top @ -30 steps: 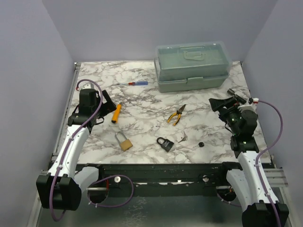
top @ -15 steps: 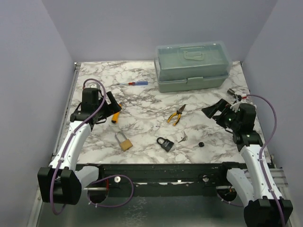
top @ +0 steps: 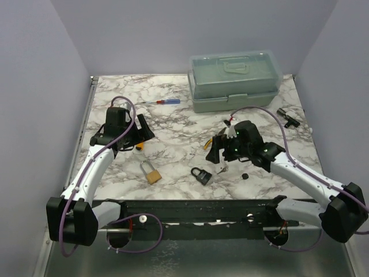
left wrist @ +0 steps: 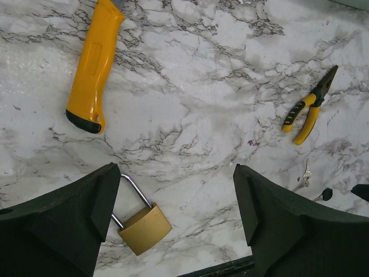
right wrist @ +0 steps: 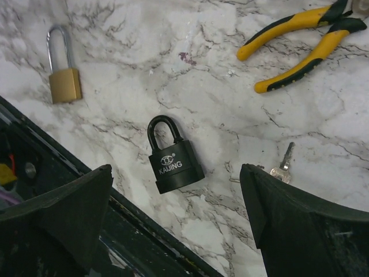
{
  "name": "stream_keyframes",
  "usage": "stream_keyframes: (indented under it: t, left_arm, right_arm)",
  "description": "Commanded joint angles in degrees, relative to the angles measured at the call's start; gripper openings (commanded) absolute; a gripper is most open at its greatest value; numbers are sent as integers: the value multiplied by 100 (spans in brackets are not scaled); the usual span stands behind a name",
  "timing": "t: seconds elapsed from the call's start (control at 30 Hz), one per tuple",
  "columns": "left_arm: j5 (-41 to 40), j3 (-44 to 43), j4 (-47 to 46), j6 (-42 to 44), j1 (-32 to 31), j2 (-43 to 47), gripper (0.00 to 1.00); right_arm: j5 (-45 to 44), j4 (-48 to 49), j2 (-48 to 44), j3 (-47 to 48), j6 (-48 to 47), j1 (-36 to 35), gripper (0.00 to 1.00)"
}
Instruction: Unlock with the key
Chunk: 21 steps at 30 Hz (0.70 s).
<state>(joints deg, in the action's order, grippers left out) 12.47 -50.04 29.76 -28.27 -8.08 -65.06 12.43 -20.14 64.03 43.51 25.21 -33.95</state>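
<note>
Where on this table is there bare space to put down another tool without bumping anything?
Bare marble lies in the far left corner, behind the screwdriver and left of the toolbox; also right of centre, between the toolbox and the right arm. Crowded: the near middle, where the black padlock, key, pliers and brass padlock lie.
</note>
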Motion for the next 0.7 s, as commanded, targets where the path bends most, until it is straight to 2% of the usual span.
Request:
stream_keyframes:
  t: [0.0,0.2,0.47,0.67]
  left_arm:
    - [34,-147,77,142,-127,59,86]
    - [-25,-156,87,163,-160,63,86]
    - [-32,-173,89,182,-184,37,86]
    - [-47,-182,84,186,-177,12,86]
  right_arm:
    - [-357,-212,381,303,-860,-593,98]
    - [-478,-354,1141,551,-1111,-1506,98]
    - [-633,-380,1561,495,-892,-1714,98]
    - [-716,-482,2051,576,-748,-1893,92]
